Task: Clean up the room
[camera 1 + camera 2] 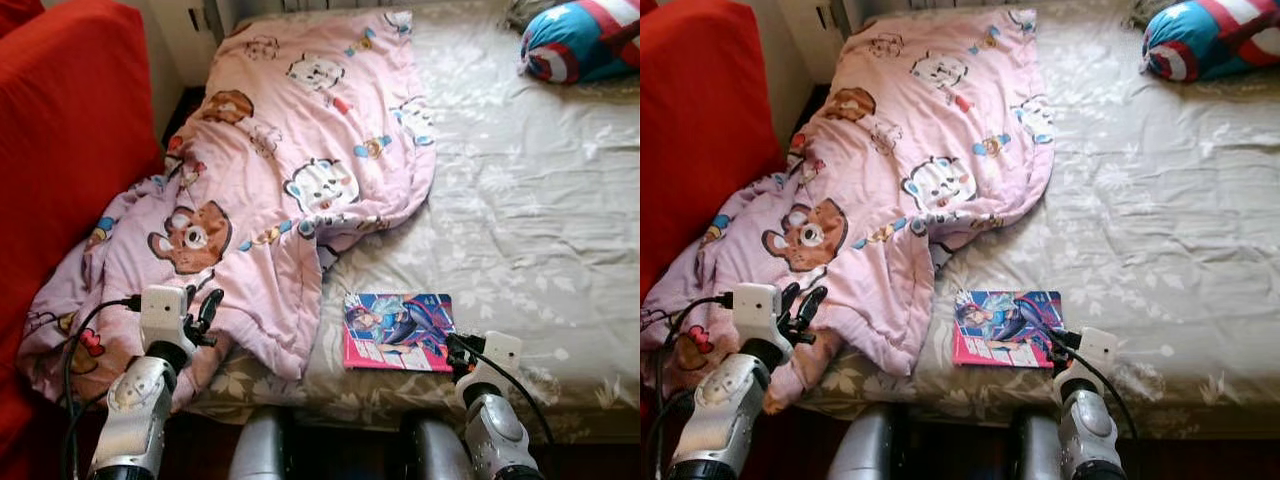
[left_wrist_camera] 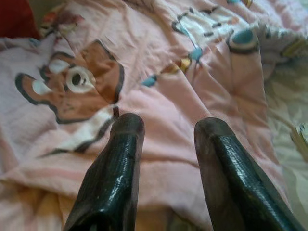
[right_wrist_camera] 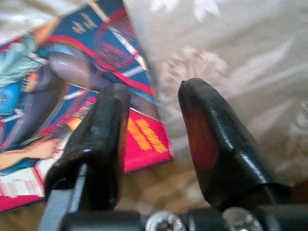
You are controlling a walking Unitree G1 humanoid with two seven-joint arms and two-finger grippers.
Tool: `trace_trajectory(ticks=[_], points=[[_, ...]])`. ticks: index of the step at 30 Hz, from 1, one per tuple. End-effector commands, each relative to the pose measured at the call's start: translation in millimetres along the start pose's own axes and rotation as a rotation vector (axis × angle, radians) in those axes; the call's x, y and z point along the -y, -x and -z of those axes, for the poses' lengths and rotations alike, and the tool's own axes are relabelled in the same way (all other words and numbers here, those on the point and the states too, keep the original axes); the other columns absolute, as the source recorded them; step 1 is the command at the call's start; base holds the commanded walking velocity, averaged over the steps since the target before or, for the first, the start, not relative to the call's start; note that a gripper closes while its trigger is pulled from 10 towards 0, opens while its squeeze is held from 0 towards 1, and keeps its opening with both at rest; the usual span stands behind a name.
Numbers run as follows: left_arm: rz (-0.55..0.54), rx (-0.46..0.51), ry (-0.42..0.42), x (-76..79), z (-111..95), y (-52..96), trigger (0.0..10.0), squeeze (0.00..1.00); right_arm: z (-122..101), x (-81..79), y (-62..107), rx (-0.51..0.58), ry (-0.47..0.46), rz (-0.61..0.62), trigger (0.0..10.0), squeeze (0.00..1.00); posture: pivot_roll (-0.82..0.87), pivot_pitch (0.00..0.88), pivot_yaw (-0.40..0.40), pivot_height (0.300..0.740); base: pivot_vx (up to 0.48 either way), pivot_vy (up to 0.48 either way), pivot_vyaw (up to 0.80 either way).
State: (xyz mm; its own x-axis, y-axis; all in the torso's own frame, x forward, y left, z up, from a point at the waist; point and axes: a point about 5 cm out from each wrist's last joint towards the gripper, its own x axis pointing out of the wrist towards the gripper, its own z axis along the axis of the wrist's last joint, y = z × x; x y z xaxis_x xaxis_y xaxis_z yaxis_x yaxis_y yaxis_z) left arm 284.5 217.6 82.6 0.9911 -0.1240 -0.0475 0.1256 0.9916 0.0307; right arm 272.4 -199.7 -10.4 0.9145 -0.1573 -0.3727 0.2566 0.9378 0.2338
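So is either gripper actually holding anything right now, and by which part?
Nothing is held. The left gripper is open over the pink cartoon-print blanket; the right gripper is open at the corner of the colourful comic book.

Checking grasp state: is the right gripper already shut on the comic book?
No. In the right wrist view the right gripper has its fingers apart, poised over the corner of the comic book on the bed sheet.

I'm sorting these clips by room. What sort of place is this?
Most likely a bedroom: a bed with a floral sheet, a rumpled pink cartoon blanket, and a shield-print pillow at its far corner.
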Motion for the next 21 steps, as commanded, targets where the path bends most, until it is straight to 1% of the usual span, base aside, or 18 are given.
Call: trace_trajectory(ticks=[1,4,5,6,7,10,14,16,17,21], points=[[-0.004,-0.024,-0.001,-3.1,2.9,6.6,10.0,0.00,12.0,2.8,5.4,-0.041,-0.013,0.006,10.0,1.00,0.13,0.273,0.099,0.629,0.000,0.000,0.00],[-0.009,-0.031,-0.008,-7.1,2.9,9.9,10.0,0.00,10.1,2.7,4.7,-0.033,-0.009,0.003,10.0,1.00,0.13,0.271,0.105,0.629,0.000,0.000,0.00],[-0.013,-0.035,-0.015,-10.4,2.6,11.6,10.0,0.00,7.7,4.4,3.7,-0.027,-0.008,0.008,10.0,0.36,0.13,0.270,0.108,0.629,0.000,0.000,0.00],[-0.015,-0.037,-0.018,-12.1,2.4,12.2,10.0,0.00,6.3,5.9,3.2,-0.025,-0.010,0.013,10.0,0.09,0.13,0.270,0.108,0.629,0.000,0.000,0.00],[-0.016,-0.040,-0.021,-13.1,2.0,13.3,10.0,0.00,5.3,7.6,2.8,-0.024,-0.014,0.018,10.0,0.00,0.13,0.266,0.117,0.629,0.000,0.000,0.00],[-0.008,-0.044,-0.026,-12.2,1.2,14.4,10.0,0.00,3.8,10.1,2.2,-0.022,-0.035,0.023,10.0,0.00,0.14,0.265,0.125,0.629,0.000,0.000,0.00],[-0.001,-0.047,-0.027,-10.1,0.6,15.0,10.0,0.00,2.1,8.8,0.9,-0.020,-0.063,0.010,10.0,0.00,0.14,0.264,0.130,0.629,0.000,0.000,0.00],[0.003,-0.050,-0.029,-9.9,0.4,15.8,10.0,0.00,2.1,5.9,-0.1,-0.026,-0.102,-0.009,10.0,0.00,0.14,0.264,0.133,0.629,0.000,0.000,0.00],[0.006,-0.055,-0.034,-10.5,0.1,16.3,10.0,0.00,0.3,1.3,-1.8,-0.024,-0.139,-0.038,10.0,0.00,0.15,0.266,0.136,0.629,0.000,0.000,0.00],[0.006,-0.060,-0.042,-13.7,-1.0,17.4,10.0,0.00,-2.9,-5.0,-4.5,-0.021,-0.156,-0.072,10.0,0.00,0.16,0.270,0.144,0.629,0.000,0.000,0.00]])
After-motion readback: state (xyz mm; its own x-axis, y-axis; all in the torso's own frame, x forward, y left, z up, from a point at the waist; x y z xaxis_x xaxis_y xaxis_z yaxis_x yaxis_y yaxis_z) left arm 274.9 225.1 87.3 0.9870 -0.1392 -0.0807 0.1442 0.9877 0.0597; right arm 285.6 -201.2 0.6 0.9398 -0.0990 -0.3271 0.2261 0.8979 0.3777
